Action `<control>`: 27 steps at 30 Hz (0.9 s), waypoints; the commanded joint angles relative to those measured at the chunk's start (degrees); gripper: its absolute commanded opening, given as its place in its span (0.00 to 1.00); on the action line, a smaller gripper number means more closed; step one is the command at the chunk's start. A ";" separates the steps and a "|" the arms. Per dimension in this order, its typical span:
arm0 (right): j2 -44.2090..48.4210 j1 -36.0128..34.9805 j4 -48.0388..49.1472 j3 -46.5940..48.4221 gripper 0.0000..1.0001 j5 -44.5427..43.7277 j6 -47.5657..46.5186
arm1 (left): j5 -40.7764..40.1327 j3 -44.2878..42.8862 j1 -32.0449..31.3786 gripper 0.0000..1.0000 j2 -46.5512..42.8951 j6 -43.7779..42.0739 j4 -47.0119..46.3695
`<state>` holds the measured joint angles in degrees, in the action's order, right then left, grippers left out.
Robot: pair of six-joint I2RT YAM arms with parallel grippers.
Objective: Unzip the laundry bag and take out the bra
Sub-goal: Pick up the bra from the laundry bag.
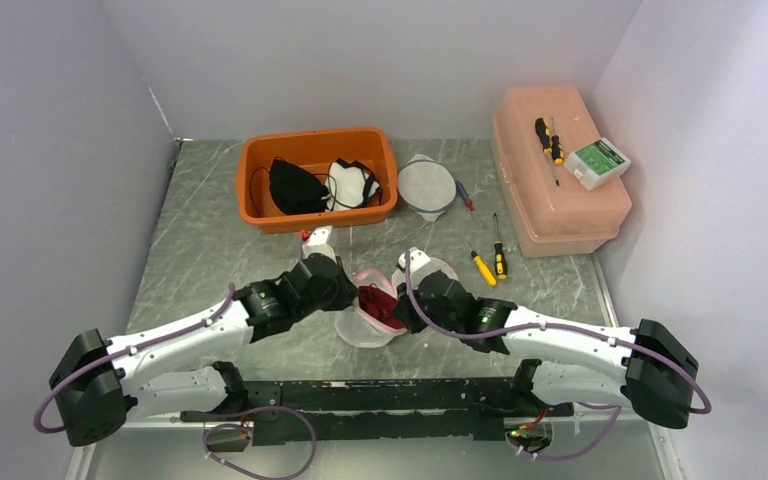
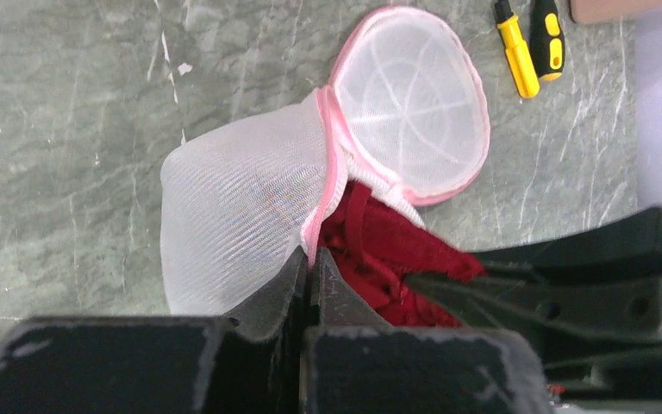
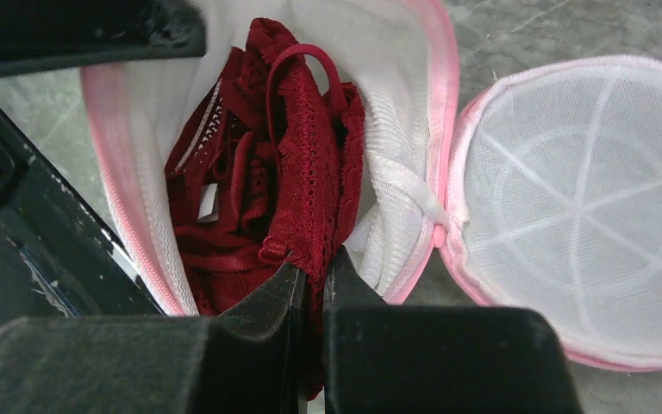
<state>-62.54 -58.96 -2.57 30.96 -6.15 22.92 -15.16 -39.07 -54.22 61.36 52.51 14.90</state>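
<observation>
Red bra (image 3: 293, 172) is what we are pinching with our right hand (image 3: 315, 269), our left hand (image 2: 310, 260) clamping the laundry bag (image 2: 241, 198), screwdrivers (image 2: 518, 53) nearby.

L arm (image 1: 175, 340), R arm (image 1: 570, 335): white links, blk joints, purple cables (image 1: 37, 412).

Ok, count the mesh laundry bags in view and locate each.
2. The pink-trimmed laundry bag lies open between the left gripper and right gripper; a second mesh bag sits right of the orange bin. Its contents may hide more.
</observation>
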 commanded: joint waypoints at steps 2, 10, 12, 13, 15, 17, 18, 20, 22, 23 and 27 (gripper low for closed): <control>3.35 -2.95 0.21 2.70 0.00 -4.84 -4.58 | -3.19 -4.12 0.01 0.03 4.05 -2.22 2.01; 15.13 -2.96 5.36 -2.26 0.00 -10.40 -1.74 | -3.89 3.93 0.08 0.03 1.21 0.30 -1.09; 16.63 -3.00 6.90 -3.61 0.00 -11.38 -0.28 | -3.76 5.99 0.14 0.03 -0.22 0.87 -1.88; 17.07 -2.93 7.75 -4.15 0.00 -11.79 0.63 | -3.70 6.84 0.11 0.03 -0.68 1.17 -2.15; 17.36 -3.00 9.55 -5.45 0.00 -12.83 3.08 | -3.34 8.66 0.13 0.03 -1.34 1.72 -2.99; 17.73 -2.97 11.21 -6.95 0.00 -14.39 5.90 | -2.73 10.29 0.15 0.03 -1.70 2.08 -4.87; 17.97 -2.99 12.47 -7.87 0.00 -14.76 7.05 | -2.28 11.02 0.15 0.03 -1.78 2.33 -5.74; 18.66 -3.00 14.03 -9.50 0.00 -15.45 9.33 | -1.53 12.31 0.11 0.03 -1.74 2.66 -7.45; 19.94 -2.95 15.73 -11.35 0.00 -15.86 11.07 | -1.13 13.32 0.10 0.03 -1.33 2.87 -8.62; 20.99 -2.87 16.76 -12.17 0.00 -15.59 11.58 | -1.19 13.61 0.12 0.03 -0.97 3.00 -8.74; 24.36 -2.83 17.49 -13.45 0.00 -15.38 11.50 | -1.22 13.97 0.08 0.03 -0.10 3.23 -7.87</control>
<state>-41.82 -61.71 8.73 17.52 -19.49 32.60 -15.20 -25.85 -54.24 60.64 55.46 6.59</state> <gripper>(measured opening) 0.060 0.038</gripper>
